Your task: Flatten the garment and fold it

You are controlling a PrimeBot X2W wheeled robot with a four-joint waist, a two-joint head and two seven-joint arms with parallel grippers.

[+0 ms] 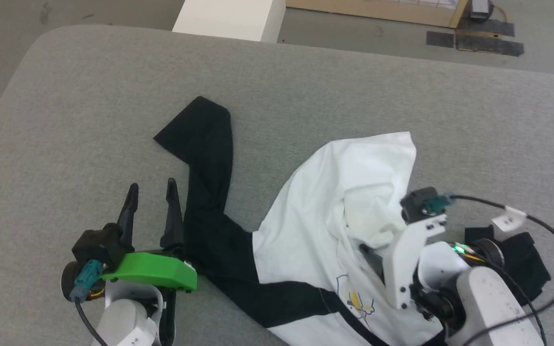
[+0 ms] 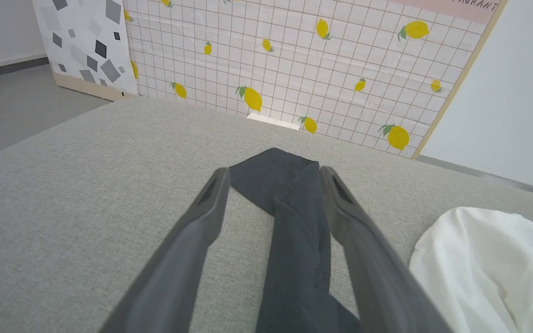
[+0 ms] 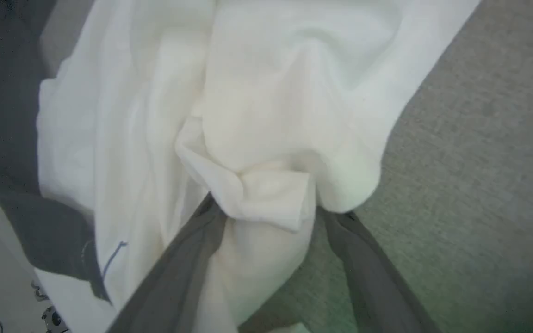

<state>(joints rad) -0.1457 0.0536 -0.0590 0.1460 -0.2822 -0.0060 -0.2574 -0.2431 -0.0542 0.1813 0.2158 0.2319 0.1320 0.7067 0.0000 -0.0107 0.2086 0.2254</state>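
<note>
On the table [image 1: 89, 96], near right, the garment [image 1: 334, 202] lies crumpled.
Soft, limp, light: best pinched at the black sleeve [image 1: 205, 144] end or hem. Left gripper [image 1: 152, 202] spread beside that sleeve; right gripper [image 3: 271, 210] spread around a white fold, not pinching.

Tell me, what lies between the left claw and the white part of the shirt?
The garment's own black sleeve, lying on the grey surface, right beside the open left gripper. The head view shows it.
</note>
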